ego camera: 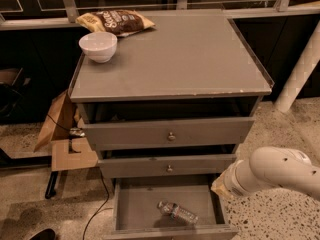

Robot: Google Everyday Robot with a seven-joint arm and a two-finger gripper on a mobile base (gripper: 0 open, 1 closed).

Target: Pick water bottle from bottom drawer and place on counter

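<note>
The water bottle [177, 212] lies on its side in the open bottom drawer [140, 206], right of its middle and near the front. The bottle is clear with a dark label band. My white arm comes in from the lower right. The gripper [220, 188] at its tan end hangs over the drawer's right edge, a little above and to the right of the bottle, not touching it. The grey counter [190, 59] is the cabinet's top, far above the gripper.
A white bowl [98, 46] and a chip bag [117, 21] sit at the counter's back left. The two upper drawers with knobs [171, 136] stand slightly open. Cardboard [62, 129] and a cable lie on the floor at left. A white pole [300, 74] stands at right.
</note>
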